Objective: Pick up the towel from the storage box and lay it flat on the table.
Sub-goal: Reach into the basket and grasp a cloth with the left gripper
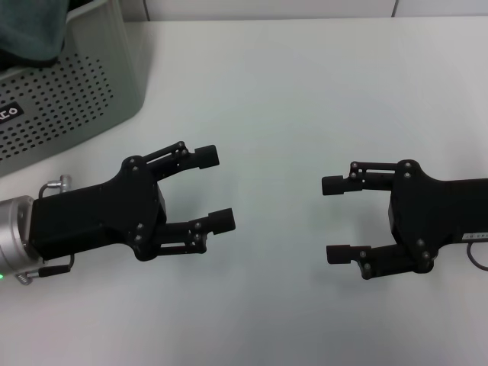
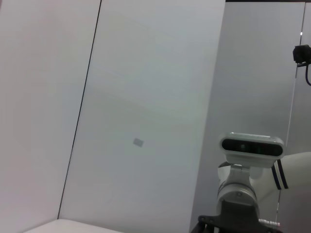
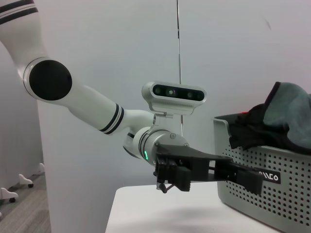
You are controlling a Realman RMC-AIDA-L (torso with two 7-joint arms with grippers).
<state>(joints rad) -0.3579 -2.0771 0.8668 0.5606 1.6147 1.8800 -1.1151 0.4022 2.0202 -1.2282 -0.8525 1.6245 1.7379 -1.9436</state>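
The towel (image 1: pixel 29 30) lies bunched in the storage box (image 1: pixel 69 99) at the far left of the table (image 1: pixel 305 91), its dark teal-green side showing. In the right wrist view the towel (image 3: pixel 282 116) hangs over the rim of the box (image 3: pixel 272 189). My left gripper (image 1: pixel 217 191) is open and empty, hovering over the table to the right of and nearer than the box. It also shows in the right wrist view (image 3: pixel 238 177). My right gripper (image 1: pixel 335 221) is open and empty over the table's right side, facing the left one.
The box carries a small black label (image 1: pixel 9 114) with white letters. Bare white tabletop lies between and beyond the two grippers. The left wrist view shows walls, a bit of tabletop, and the right arm with its wrist camera (image 2: pixel 251 148) and gripper.
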